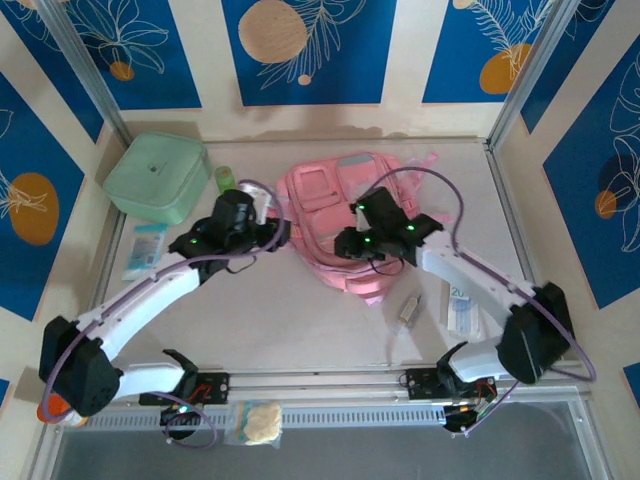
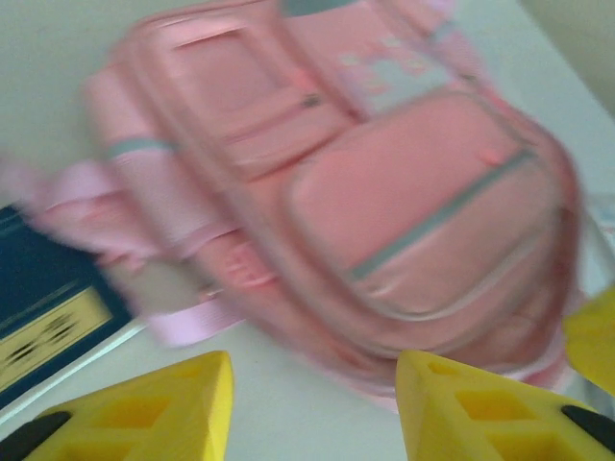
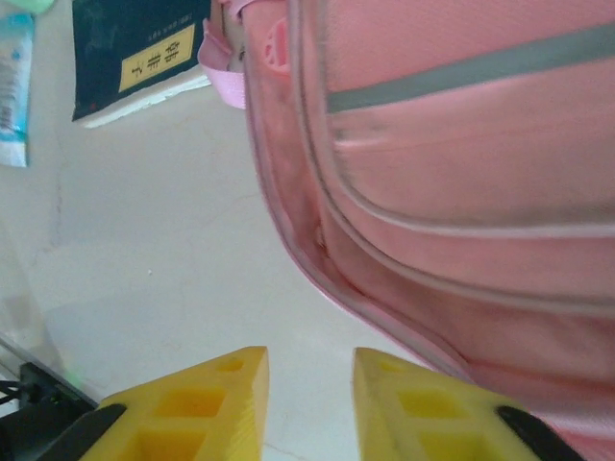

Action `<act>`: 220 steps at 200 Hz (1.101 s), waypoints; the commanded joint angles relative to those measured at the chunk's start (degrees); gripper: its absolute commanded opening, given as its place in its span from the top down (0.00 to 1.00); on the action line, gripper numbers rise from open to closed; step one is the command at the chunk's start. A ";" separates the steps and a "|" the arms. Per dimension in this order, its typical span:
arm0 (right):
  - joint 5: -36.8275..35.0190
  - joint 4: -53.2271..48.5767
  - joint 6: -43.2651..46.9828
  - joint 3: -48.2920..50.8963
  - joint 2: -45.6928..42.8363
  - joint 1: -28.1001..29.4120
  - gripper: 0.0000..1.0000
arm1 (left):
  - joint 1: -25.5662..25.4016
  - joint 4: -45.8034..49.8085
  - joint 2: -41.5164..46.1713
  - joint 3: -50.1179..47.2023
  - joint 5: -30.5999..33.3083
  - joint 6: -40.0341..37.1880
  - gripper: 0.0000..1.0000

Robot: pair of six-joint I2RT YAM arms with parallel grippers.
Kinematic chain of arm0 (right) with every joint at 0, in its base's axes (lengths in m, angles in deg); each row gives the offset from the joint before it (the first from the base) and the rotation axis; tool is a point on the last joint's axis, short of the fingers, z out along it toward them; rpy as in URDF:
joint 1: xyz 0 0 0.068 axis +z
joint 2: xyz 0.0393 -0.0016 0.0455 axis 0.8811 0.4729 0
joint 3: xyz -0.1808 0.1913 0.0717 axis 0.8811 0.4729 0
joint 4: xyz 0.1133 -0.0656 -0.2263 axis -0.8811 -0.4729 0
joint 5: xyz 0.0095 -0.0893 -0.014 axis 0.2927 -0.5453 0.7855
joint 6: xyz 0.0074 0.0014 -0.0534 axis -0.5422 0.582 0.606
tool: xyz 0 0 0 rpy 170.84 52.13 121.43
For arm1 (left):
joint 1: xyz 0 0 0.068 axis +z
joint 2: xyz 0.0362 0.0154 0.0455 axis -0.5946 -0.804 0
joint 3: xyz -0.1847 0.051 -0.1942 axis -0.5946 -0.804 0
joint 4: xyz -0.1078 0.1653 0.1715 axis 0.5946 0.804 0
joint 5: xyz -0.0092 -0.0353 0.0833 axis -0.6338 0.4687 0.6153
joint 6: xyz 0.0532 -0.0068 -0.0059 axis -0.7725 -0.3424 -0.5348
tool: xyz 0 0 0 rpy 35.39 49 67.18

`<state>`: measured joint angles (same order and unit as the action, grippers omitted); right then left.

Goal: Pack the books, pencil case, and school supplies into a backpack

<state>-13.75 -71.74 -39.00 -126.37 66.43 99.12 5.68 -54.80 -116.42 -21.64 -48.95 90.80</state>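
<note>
The pink backpack [image 1: 325, 205] lies flat in the middle of the table. My left gripper [image 1: 278, 236] hangs at its left edge, and my right gripper [image 1: 343, 244] is over its near left corner. In the left wrist view the gripper [image 2: 312, 403] is open over bare table, just short of the blurred backpack [image 2: 384, 192]. A navy book [image 2: 48, 312] lies to the left by a strap. The right gripper [image 3: 309, 399] is open and empty beside the backpack's edge [image 3: 461, 173], with the navy book [image 3: 135, 53] beyond. A clear-grey piece [image 1: 408, 308] and a white-blue packet [image 1: 462, 308] lie right of the backpack. The pencil case is out of view.
A mint-green lidded box [image 1: 155, 178] stands at the back left with a small green bottle [image 1: 224, 178] beside it. A teal packet [image 1: 145, 250] lies near the left wall. A clear bag with something pale [image 1: 255, 420] sits on the front rail between the arm bases.
</note>
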 commanded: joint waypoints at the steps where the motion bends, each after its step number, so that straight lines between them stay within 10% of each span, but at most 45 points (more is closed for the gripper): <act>1: -1.54 2.29 0.63 -6.11 6.54 3.03 0.68 | 6.71 4.60 3.32 -4.57 0.06 4.53 0.52; 82: -2.95 1.85 -1.42 -26.83 29.97 8.80 0.61 | 29.97 1.16 -8.08 -5.88 -4.80 6.26 0.49; 220: -2.21 1.22 -1.50 -23.35 27.41 6.12 0.61 | 32.81 1.68 -33.89 6.86 2.45 4.23 0.46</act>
<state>-16.39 -70.19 -39.94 -150.56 96.64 105.44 37.87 -55.84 -148.55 -16.33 -49.54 95.98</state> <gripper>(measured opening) 0.393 0.537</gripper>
